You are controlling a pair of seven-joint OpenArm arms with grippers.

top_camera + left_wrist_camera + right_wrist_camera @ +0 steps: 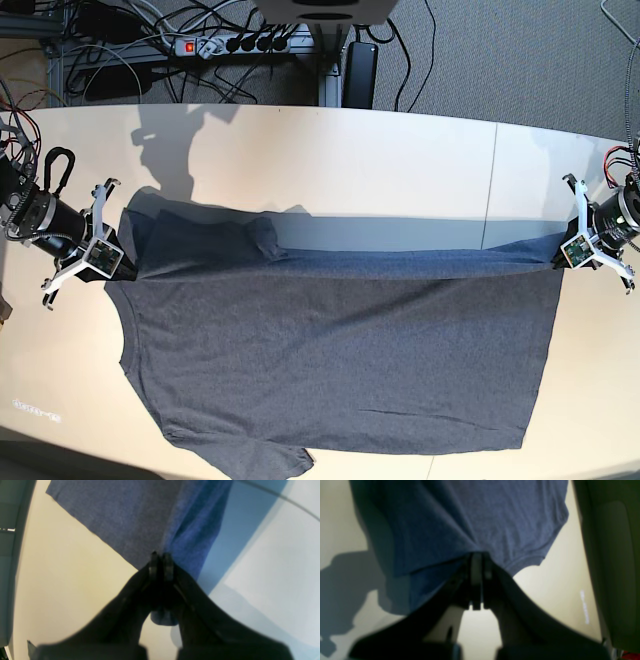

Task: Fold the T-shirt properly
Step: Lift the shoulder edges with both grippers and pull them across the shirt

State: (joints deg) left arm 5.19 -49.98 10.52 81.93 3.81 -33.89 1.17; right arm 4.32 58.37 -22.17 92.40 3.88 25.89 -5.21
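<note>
Shirt: I see the dark heather-grey short-sleeved cotton T-shirt [340, 350] spread plain side up on the pale cream table [400, 170].
Long axis: it runs side to side in the base view, sleeves and neck end toward the right gripper, straight hem toward the left gripper.
Fold line: the far edge is stretched taut between both grippers, with a doubled strip of cloth just beyond it.
Near sleeve: it reaches the table's front edge.
Right gripper [118, 268]: fingers pressed together, pinching the shirt at the shoulder corner; the wrist view confirms cloth between them [480, 555].
Left gripper [560, 262]: fingers pinching the hem corner; cloth is bunched in them [161, 555].
Surroundings: behind the table, a white power strip [235, 42] and black cables [400, 60] lie on grey carpet, well apart from the shirt.
</note>
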